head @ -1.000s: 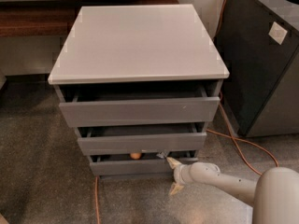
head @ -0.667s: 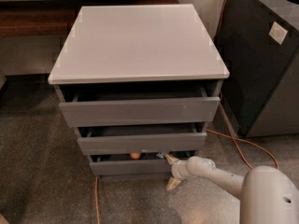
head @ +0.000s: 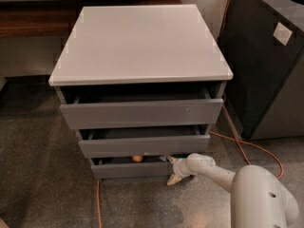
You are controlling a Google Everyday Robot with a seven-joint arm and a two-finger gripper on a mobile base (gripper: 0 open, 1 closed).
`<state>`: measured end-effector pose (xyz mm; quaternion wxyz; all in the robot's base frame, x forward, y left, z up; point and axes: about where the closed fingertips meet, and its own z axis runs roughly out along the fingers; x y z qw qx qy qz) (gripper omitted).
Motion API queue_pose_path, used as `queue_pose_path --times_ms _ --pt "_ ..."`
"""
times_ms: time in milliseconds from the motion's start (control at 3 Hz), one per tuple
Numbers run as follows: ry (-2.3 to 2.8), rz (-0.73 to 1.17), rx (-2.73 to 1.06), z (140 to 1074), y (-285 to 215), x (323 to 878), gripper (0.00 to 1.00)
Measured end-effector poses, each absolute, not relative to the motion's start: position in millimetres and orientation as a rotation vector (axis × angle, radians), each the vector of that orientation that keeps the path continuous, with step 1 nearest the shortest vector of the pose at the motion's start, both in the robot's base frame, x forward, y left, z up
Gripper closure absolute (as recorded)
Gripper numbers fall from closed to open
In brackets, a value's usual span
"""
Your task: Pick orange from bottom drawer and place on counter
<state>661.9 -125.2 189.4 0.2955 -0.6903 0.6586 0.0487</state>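
The orange (head: 137, 158) lies just inside the bottom drawer (head: 128, 169), which is pulled out only slightly; only the fruit's lower part shows over the drawer front. The counter (head: 140, 39) is the light grey slab on top of the cabinet, with nothing on it. My gripper (head: 172, 170) is low at the right end of the bottom drawer front, to the right of the orange. It is open, with one finger (head: 170, 160) at the drawer's top edge and the other near the floor. It holds nothing.
The two upper drawers (head: 141, 112) stand slightly open above the bottom one. A dark bin cabinet (head: 266, 70) stands at the right. An orange cable (head: 242, 146) runs across the floor. A brown wooden bench (head: 33, 18) is behind at the left.
My arm has reached further left and forward. The gripper has moved closer to the right end of the bottom drawer front. The orange and the drawers have not moved.
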Motion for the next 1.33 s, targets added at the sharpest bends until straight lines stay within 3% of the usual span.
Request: queue_pose_path --times_ms 333,1000,1333 --pt "1.757 0.114 -1.85 185.0 -122.0 662.0 0.49" --pt "1.757 0.116 -1.864 183.7 -117.6 655.1 0.95" --pt "1.757 0.116 -1.864 184.2 -117.6 655.0 1.0"
